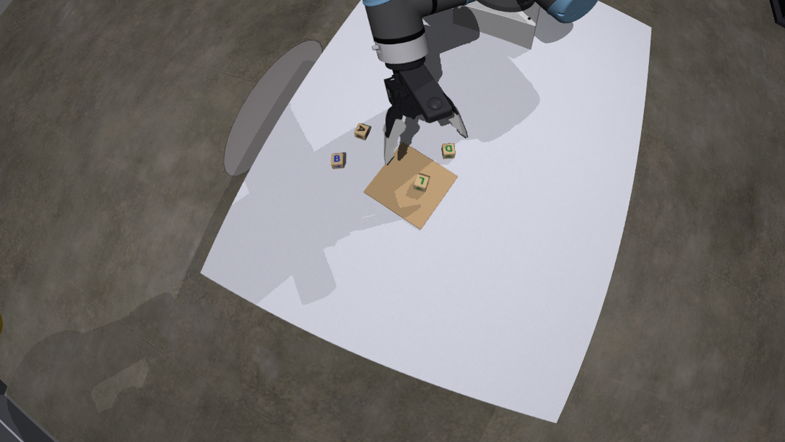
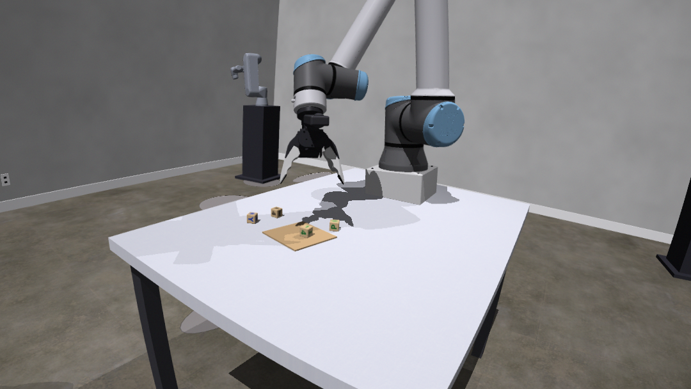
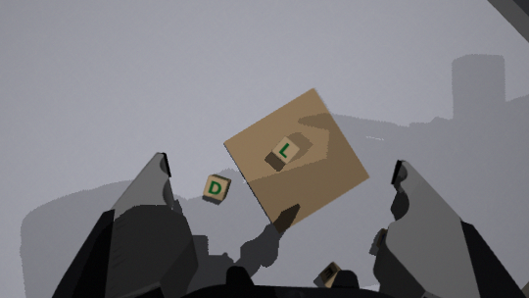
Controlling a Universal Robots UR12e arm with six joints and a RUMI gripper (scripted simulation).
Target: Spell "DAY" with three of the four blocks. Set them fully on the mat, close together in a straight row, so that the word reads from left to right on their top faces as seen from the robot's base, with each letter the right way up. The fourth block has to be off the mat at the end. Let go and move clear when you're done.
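My gripper (image 1: 427, 150) (image 2: 312, 183) (image 3: 279, 158) is open and empty, well above the table. The block with a green L on top (image 1: 421, 182) (image 2: 306, 231) (image 3: 285, 150) sits on the tan mat (image 1: 384, 189) (image 2: 277, 233) (image 3: 313, 105). The D block (image 1: 448, 150) (image 2: 334, 224) (image 3: 216, 187) stands off the mat, near its base-side edge. The A block (image 1: 362, 130) (image 2: 276, 212) (image 3: 329, 274) and the blue B block (image 1: 337, 159) (image 2: 251, 218) stand off it on the other side. The B block shows a blue Y on a side face. In the wrist view a finger partly hides it.
The white table (image 1: 494, 274) (image 2: 386, 290) carries the robot's grey base plinth (image 1: 499, 30) (image 2: 404, 187) at the back. The arm's shadow falls across the mat and the A and B blocks' side. A second small arm on a black pedestal (image 2: 261, 140) stands beyond the table.
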